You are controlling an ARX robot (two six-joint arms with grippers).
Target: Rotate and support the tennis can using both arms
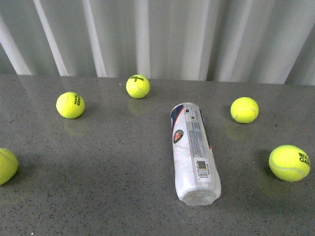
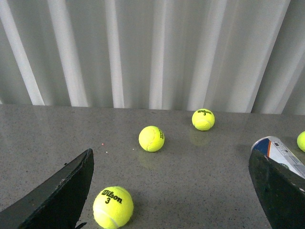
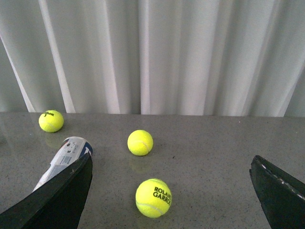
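The tennis can lies on its side on the grey table, right of centre, its clear end toward me and its navy-and-white labelled end away. No arm shows in the front view. My left gripper is open and empty, low over the table; the can's far end shows just behind its one finger. My right gripper is open and empty; the can lies behind its one finger.
Several yellow-green tennis balls lie around the can: two at the back left, one at the left edge, two on the right. A ball lies between the right jaws. A white curtain hangs behind the table.
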